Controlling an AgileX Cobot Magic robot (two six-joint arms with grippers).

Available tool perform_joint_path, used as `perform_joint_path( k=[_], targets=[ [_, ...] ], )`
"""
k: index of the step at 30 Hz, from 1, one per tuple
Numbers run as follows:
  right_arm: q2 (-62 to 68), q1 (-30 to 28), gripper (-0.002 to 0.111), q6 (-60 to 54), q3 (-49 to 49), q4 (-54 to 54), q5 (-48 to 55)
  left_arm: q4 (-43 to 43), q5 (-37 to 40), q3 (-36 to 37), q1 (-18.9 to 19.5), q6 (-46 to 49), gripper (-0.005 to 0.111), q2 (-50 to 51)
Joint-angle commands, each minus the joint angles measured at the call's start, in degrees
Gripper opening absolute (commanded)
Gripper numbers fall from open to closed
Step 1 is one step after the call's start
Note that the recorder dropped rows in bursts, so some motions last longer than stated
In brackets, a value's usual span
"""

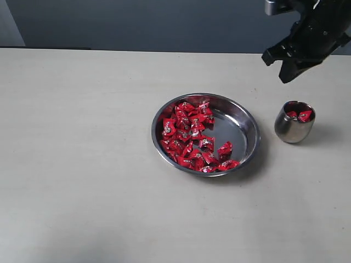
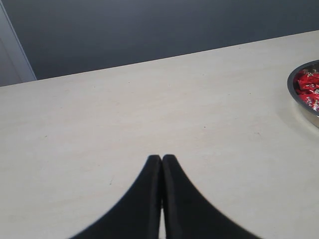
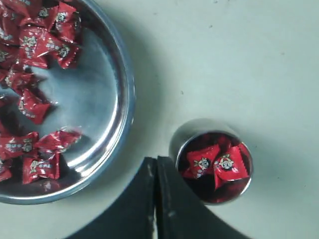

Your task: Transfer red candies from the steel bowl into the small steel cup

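Red candies lie in the steel bowl; two show in the small steel cup. Right gripper, poised near the cup, and left gripper: jaws together, empty. Candies are likely light and slick-wrapped (pinch the body).

Left hand, right hand: matte black, smooth, tapering

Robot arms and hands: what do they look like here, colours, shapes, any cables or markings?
The left hand and right hand are matte black, each with two smooth fingers, broad at the base, tapering to narrow tips. In the exterior view the right one is an angular black housing under a grey block. No cables or labels show.
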Motion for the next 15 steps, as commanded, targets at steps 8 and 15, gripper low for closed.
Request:
perform_joint_path(
  k=[8,15],
  targets=[
    [6.1,7.2,0.001,-10.6,0.2,13.0,6.4,0.0,-0.2,-0.1,-0.6,-0.3,0.000,-0.2],
    [9.9,8.1,0.043,-11.6,0.2,11.4,6.4,0.0,-0.2,-0.1,-0.6,-0.3,0.000,-0.2]
  ],
)
